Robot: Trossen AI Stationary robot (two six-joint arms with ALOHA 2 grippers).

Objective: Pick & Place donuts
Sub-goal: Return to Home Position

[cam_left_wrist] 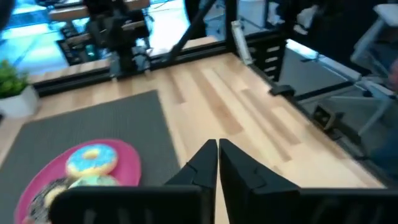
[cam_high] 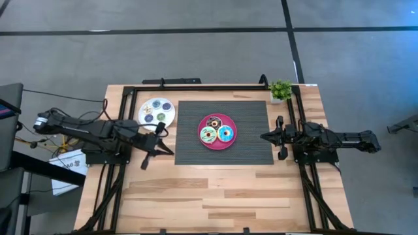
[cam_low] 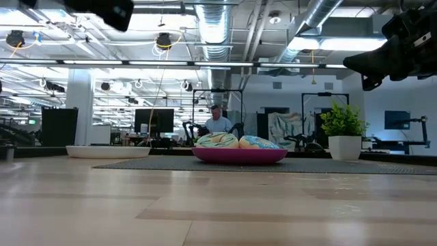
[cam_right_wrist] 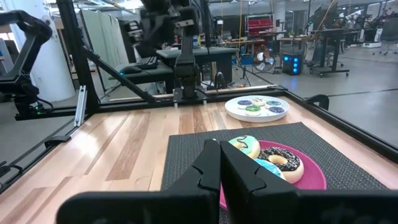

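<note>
A pink plate (cam_high: 217, 145) in the middle of a dark ribbed mat (cam_high: 222, 160) holds three larger donuts: chocolate-brown (cam_high: 212, 122), pale green (cam_high: 208, 135) and light blue (cam_high: 226, 134). They also show in the right wrist view (cam_right_wrist: 273, 158) and in the left wrist view (cam_left_wrist: 92, 159). A white plate (cam_high: 149, 104) at the far left holds several tiny donuts (cam_high: 160, 117) in blue, green and cream. My left gripper (cam_high: 168, 150) is shut and empty, in the air left of the mat. My right gripper (cam_high: 263, 137) is shut and empty, above the mat's right edge.
A small potted plant (cam_high: 281, 90) stands at the far right corner. Black frame rails (cam_high: 196, 87) run along the table's far edge and both sides. Bare wood (cam_high: 215, 196) lies between the mat and the near edge. A person (cam_low: 217, 121) sits in the room beyond.
</note>
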